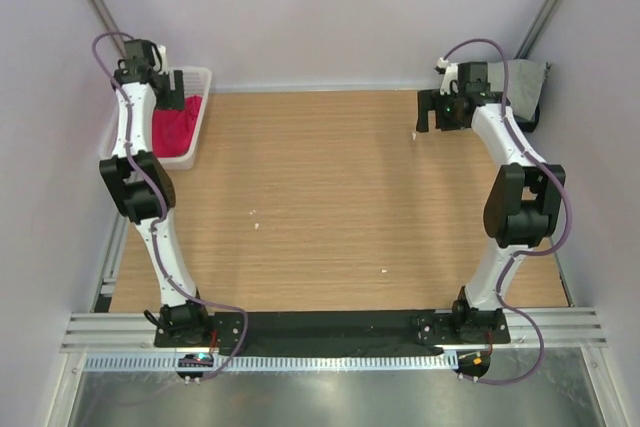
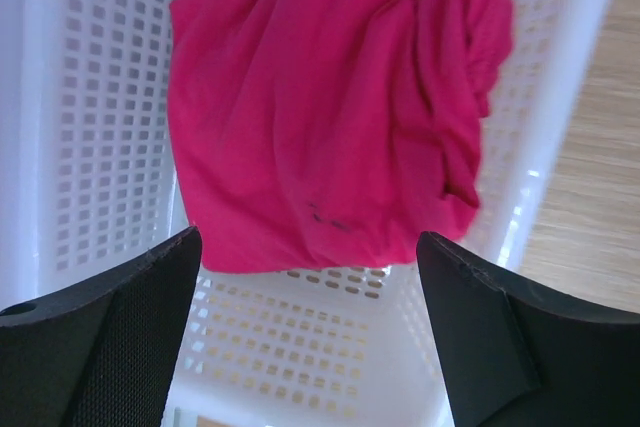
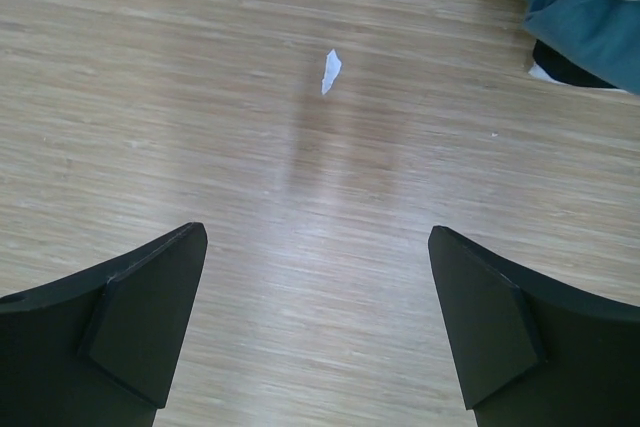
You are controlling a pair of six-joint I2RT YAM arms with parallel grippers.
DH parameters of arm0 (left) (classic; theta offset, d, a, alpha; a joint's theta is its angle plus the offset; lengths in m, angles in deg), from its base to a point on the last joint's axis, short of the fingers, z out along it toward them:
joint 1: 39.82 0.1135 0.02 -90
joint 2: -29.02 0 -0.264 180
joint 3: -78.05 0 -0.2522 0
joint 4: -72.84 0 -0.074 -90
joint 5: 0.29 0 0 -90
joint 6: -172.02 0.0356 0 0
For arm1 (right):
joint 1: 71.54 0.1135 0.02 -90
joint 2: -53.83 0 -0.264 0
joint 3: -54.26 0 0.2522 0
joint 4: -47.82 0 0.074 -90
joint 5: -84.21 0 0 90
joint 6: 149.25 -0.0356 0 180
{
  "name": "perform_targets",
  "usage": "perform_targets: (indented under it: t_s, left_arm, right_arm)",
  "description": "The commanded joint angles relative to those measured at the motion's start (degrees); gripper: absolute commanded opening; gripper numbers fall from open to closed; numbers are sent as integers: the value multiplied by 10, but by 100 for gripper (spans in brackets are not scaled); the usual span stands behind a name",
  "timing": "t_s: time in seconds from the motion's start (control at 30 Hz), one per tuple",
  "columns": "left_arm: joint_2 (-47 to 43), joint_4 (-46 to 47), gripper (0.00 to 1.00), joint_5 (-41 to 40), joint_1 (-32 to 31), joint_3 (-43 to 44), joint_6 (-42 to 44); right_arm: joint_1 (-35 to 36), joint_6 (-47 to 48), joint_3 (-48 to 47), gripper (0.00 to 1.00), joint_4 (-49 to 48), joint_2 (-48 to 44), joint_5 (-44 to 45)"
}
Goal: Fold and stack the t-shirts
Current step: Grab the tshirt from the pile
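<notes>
Pickup step: my L gripper (image 2: pixel 307 242) hangs open over the pink shirt (image 2: pixel 320 107) in the basket (image 2: pixel 100 97) (nothing gripped yet). Next: drop, pinch cloth. R gripper (image 3: pixel 318 232) open too.

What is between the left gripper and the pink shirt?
Nothing but air: in the left wrist view the open left gripper hangs over the pink shirt, which lies crumpled in the white basket.

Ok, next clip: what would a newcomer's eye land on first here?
The crimson-pink t-shirt stands out at once, crumpled in the white mesh basket at the table's far left corner, with the left gripper open above it. At the far right corner sit the folded t-shirts, while the right gripper hangs open over the bare wooden table.
</notes>
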Motion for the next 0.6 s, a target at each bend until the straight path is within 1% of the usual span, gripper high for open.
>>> perform_targets:
  t_s: [0.0,0.03,0.07,0.1,0.23,0.33,0.37,0.43,0.47,0.5,0.53,0.57]
  left_arm:
    - [45,5,89,45,29,23,-10]
    - [54,4,89,47,32,24,-13]
    - [64,3,89,82,37,24,-15]
    - [83,1,88,95,42,27,-10]
    - [113,-5,82,111,42,25,0]
    - [121,-9,79,116,37,16,8]
    - [123,-8,70,117,35,14,10]
    - [124,-8,63,127,35,8,11]
    - [126,-8,53,129,35,6,12]
    - [126,-11,48,135,35,4,15]
    - [125,-12,36,135,35,4,16]
    - [123,-13,20,135,35,1,17]
  right_arm:
    - [34,25,-1,100,2,-20,2]
    - [40,28,2,100,6,-20,-1]
    - [43,29,2,100,8,-21,-4]
    - [48,31,0,100,12,-19,-6]
    - [49,29,-9,100,14,-15,-5]
    - [49,28,2,100,10,-19,0]
    - [49,24,7,100,8,-20,-1]
    - [49,22,20,100,1,-24,-6]
    - [49,18,23,100,-1,-26,-8]
    - [49,17,26,100,-3,-26,-9]
    - [50,16,26,100,-2,-24,-11]
    - [49,15,25,100,-1,-23,-13]
